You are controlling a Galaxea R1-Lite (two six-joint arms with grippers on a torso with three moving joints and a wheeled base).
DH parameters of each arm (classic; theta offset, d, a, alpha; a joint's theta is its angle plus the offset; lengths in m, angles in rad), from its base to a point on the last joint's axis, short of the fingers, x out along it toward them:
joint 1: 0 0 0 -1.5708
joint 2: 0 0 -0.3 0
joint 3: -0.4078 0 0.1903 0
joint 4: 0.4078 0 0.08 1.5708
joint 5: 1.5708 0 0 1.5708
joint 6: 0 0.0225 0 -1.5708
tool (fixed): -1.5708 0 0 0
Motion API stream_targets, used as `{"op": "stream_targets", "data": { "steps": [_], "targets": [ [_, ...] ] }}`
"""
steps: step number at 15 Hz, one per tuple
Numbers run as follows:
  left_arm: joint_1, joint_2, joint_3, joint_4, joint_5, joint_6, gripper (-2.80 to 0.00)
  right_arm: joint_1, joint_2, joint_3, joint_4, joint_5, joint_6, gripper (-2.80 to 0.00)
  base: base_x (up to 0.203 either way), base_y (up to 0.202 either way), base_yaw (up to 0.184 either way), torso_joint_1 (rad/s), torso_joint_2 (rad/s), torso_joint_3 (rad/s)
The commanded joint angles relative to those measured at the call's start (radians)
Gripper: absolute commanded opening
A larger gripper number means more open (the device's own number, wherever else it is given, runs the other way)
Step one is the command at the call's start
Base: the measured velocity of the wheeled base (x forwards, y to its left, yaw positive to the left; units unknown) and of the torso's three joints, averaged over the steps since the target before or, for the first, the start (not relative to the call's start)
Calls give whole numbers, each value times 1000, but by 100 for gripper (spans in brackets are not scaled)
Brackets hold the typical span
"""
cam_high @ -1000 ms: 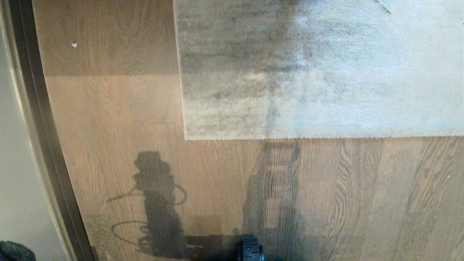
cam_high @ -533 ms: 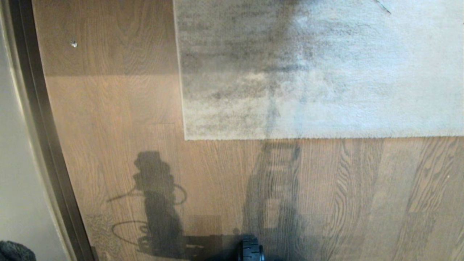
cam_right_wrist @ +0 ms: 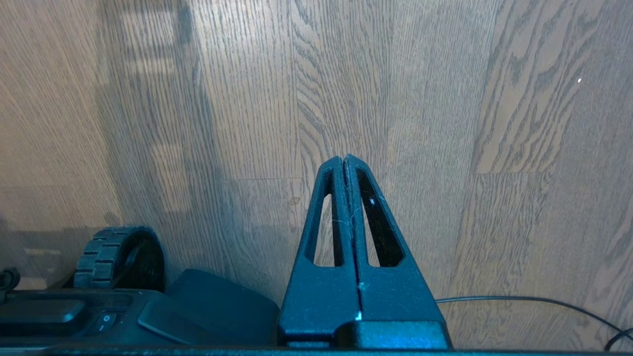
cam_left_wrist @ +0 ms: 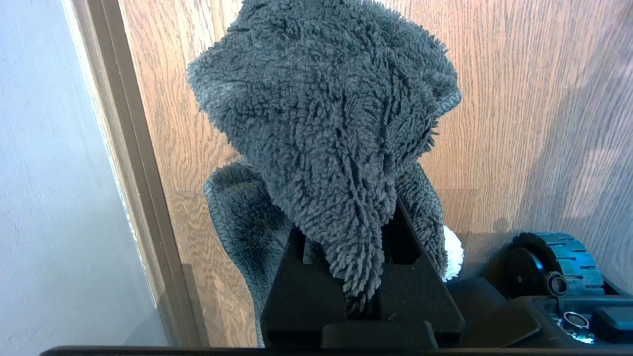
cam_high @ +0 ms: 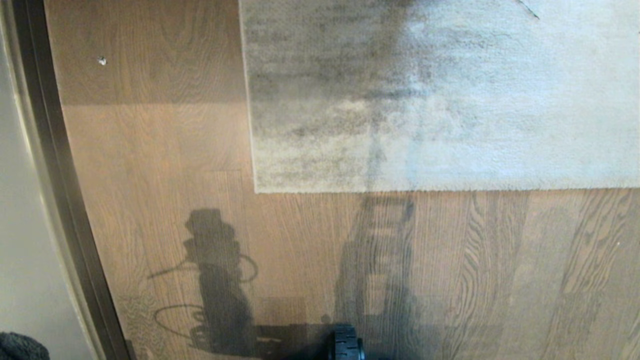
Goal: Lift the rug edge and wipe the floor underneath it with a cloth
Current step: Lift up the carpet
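Observation:
The grey-beige rug lies flat across the far right of the head view. Its rug edge runs straight across the brown wood floor, with a corner at the left. In the left wrist view my left gripper is shut on the dark fuzzy cloth, which bunches over the fingers and hides their tips. A bit of that cloth shows in the head view's bottom left corner. My right gripper is shut and empty above bare floor. Neither arm shows in the head view.
A dark baseboard and a pale wall run along the left. The base's black wheel sits at the bottom centre. A small white speck lies on the far floor. A thin black cable crosses the planks near the right gripper.

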Motion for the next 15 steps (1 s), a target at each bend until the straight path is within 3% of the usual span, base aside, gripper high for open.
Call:
{"op": "stream_targets", "data": {
  "steps": [1, 7, 15],
  "targets": [
    [0, 0, 0, 0, -1, 0, -280, 1, 0, 0, 0, 1, -4, -280, 0, 0, 0, 0, 0, 0],
    [0, 0, 0, 0, -1, 0, -280, 0, -1, 1, -46, -6, -12, -280, 0, 0, 0, 0, 0, 0],
    [0, 0, 1, 0, -1, 0, -280, 3, 22, -13, -16, 20, -94, -280, 0, 0, 0, 0, 0, 0]
  ]
}}
